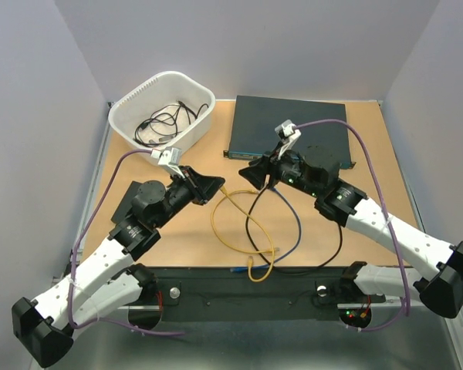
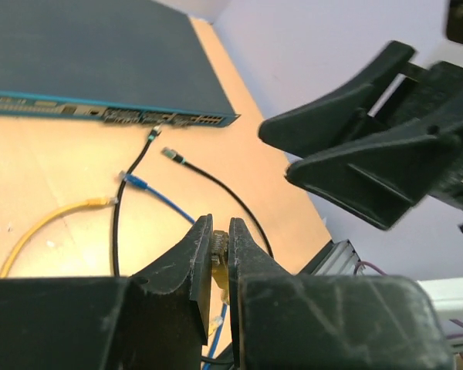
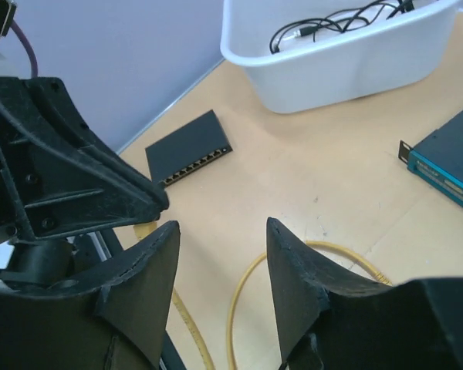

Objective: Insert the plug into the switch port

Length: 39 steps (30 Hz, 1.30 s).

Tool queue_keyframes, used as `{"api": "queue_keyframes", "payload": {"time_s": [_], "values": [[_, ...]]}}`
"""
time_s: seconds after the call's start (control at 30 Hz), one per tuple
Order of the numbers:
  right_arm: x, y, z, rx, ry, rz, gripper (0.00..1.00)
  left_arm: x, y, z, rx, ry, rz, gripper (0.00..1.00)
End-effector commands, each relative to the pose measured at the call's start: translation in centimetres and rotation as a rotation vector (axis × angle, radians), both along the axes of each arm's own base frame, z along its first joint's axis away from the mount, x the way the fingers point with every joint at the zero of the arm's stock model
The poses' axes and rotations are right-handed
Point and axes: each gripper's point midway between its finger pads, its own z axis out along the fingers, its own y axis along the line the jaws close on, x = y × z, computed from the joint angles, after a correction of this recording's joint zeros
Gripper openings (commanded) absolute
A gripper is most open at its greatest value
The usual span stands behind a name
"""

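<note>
Tabletop (image 1: 191, 243): small switch (image 3: 189, 146) near left edge; left gripper (image 2: 221, 227) clamps plug (image 2: 220, 248).

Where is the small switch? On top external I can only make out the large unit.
Observer: Right wrist shows the small black switch lying flat on the table, its port row facing that camera.
Operator: Are the right fingers holding anything?
Observer: No, they stand open, nothing between them.
Operator: And the left?
Observer: Left wrist shows the left fingers closed on a small piece, seemingly a plug.
</note>
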Motion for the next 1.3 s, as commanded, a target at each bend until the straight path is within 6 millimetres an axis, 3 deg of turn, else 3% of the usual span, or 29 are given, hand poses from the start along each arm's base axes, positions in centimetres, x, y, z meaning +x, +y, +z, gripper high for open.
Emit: {"api": "queue_keyframes", "payload": {"time_s": [0.0, 0.2, 0.4, 0.77, 1.07, 1.27], "values": [[-0.7, 0.8, 1.0, -0.058, -0.064, -0.031, 0.54, 0.8, 0.0, 1.7, -0.048, 0.025, 0.045, 0.0], [-1.4, 3.6, -1.2, -0.135, -0.046, 0.002, 0.51, 1.2, 0.0, 1.7, -0.056, 0.029, 0.06, 0.0], [-1.8, 5.0, -2.3, -0.165, -0.039, 0.016, 0.5, 1.3, 0.0, 1.5, -0.052, 0.032, 0.063, 0.0], [-2.2, 6.3, -2.7, -0.18, -0.038, 0.034, 0.45, 1.4, 0.0, 1.2, -0.051, 0.033, 0.069, 0.0], [-1.8, 6.4, -3.3, -0.199, -0.037, -0.007, 0.3, 1.6, 0.0, 1.0, -0.046, 0.038, 0.076, 0.0], [-1.8, 6.2, -2.6, -0.184, -0.044, -0.021, 0.33, 1.8, 0.1, 0.4, -0.03, 0.048, 0.087, 0.0]]}}
